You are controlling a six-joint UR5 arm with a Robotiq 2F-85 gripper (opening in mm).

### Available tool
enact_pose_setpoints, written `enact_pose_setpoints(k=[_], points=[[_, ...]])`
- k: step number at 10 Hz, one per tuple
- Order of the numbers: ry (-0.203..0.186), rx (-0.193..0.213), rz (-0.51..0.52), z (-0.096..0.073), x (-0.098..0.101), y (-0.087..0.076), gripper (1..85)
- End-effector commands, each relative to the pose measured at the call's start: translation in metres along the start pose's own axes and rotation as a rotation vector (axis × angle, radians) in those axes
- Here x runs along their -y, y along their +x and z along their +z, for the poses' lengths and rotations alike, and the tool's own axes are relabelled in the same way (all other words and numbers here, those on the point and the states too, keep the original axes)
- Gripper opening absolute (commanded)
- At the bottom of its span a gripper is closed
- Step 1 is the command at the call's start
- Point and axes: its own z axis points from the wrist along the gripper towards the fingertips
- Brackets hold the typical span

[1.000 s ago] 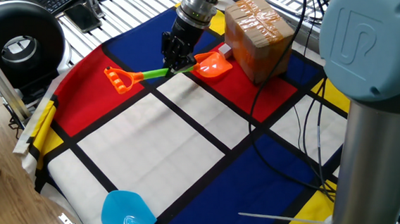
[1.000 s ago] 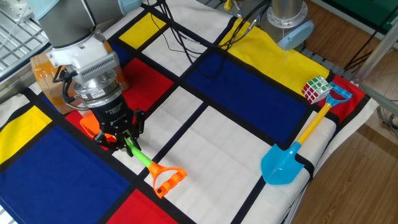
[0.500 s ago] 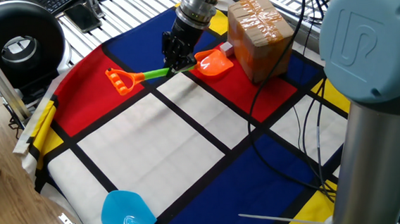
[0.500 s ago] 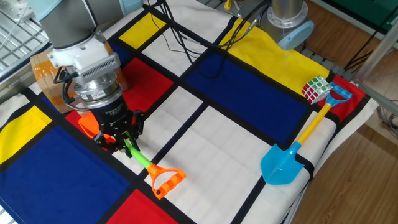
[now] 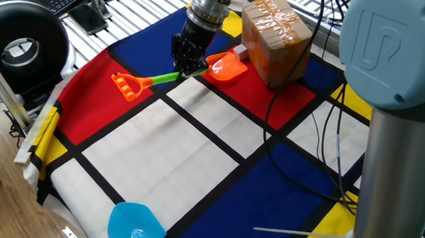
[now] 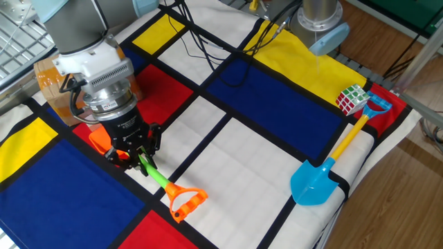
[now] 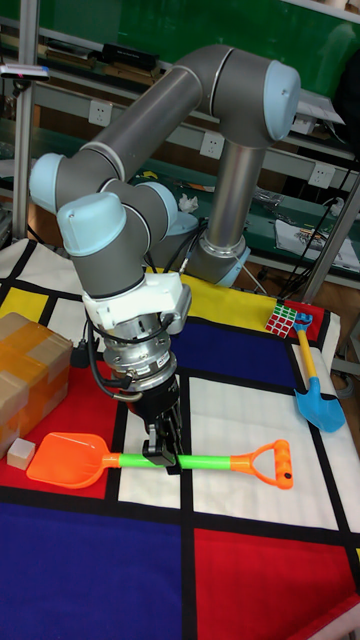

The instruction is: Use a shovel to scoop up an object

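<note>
Shovel (image 7: 150,461) not shifted, pincer (image 7: 163,455) tilted, clamped

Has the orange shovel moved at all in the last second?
No: the shovel stayed in place, blade no closer to the cardboard box.

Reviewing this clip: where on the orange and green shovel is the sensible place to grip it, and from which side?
The thin green shaft, from above, near the blade. The shovel lies flat, so only its top and sides are open, and the shaft is narrow enough for the jaws. The gripper already holds it there.
</note>
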Motion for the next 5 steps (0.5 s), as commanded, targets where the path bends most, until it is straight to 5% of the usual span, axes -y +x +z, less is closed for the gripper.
enact_pose_setpoints(k=[1, 5], points=[[-0.01, 0.03, 0.004, -0.0021, -0.002, -0.0072, 1.0], [-0.035, 0.05, -0.038, -0.0025, -0.0085, -0.0123, 1.0]])
